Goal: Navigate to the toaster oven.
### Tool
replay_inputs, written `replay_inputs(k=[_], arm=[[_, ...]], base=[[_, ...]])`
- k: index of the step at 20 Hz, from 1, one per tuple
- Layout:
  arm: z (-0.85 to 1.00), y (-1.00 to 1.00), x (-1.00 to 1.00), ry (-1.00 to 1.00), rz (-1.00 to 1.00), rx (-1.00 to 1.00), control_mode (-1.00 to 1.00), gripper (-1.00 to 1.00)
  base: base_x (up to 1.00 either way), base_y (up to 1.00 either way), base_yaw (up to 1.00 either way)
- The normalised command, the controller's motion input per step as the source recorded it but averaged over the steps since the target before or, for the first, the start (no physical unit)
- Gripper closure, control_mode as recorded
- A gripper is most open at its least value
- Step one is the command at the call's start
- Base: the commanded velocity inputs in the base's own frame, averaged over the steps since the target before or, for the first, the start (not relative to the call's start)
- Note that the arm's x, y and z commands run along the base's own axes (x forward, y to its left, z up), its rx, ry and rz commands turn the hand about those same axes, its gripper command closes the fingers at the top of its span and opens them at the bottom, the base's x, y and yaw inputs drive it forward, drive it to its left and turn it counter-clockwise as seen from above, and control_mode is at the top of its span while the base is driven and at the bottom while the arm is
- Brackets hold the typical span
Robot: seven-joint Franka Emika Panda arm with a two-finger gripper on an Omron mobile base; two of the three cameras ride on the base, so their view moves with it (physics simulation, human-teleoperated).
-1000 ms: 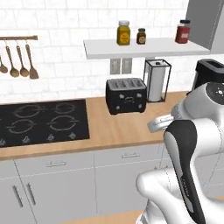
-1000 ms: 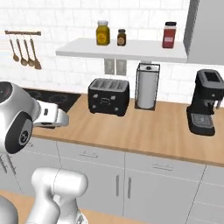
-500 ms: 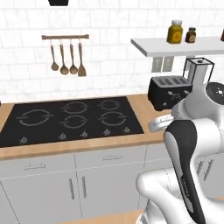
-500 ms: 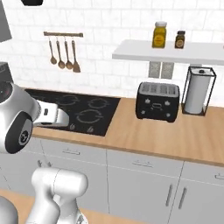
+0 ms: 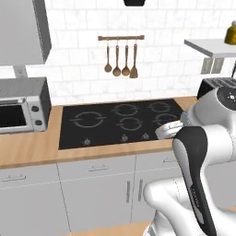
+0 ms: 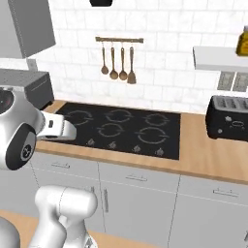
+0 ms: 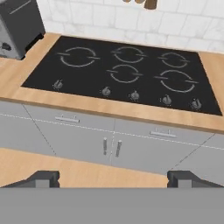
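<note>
The toaster oven (image 5: 23, 107) stands on the wooden counter at the far left of the left base view, a silver-grey box with a dark glass window and knobs on its right side. It sits left of the cooktop as the toaster oven (image 6: 28, 87) in the right base view, partly behind my arm, and its corner is at the top left as the toaster oven (image 7: 18, 27) in the hand view. My gripper (image 7: 114, 180) is open and holds nothing, hanging in front of the counter over the cabinet fronts.
A black cooktop (image 5: 124, 120) fills the counter's middle, with wooden utensils (image 5: 120, 60) hanging above it. A black slot toaster (image 6: 228, 117) and a wall shelf (image 6: 220, 57) are at the right. A grey wall cabinet (image 5: 22, 31) hangs above the oven. Grey drawers (image 7: 111, 140) run below.
The base has driven left along the counter, so the whole scene slid right. The toaster oven has come into view at the left and the slot toaster now sits at the right edge.
</note>
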Motion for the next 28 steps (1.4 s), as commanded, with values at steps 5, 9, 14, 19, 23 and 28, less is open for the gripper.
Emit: replay_inputs(k=[5, 9, 14, 19, 23, 28], arm=[[0.00, 0.00, 0.00, 0.00, 0.00, 0.00, 1.00, -1.00], [0.00, 0.00, 0.00, 0.00, 0.00, 0.00, 1.00, -1.00], [0.00, 0.00, 0.00, 0.00, 0.00, 0.00, 1.00, -1.00], [0.00, 0.00, 0.00, 0.00, 0.00, 0.00, 1.00, -1.00], [0.00, 0.00, 0.00, 0.00, 0.00, 0.00, 1.00, -1.00], [0.00, 0.00, 0.00, 0.00, 0.00, 0.00, 1.00, -1.00]], base=[[0.08, 1.00, 0.00], [0.21, 1.00, 0.00], [0.47, 1.00, -0.05], [0.88, 1.00, -0.14], [1.00, 1.00, -0.19], [0.99, 0.74, -0.18]])
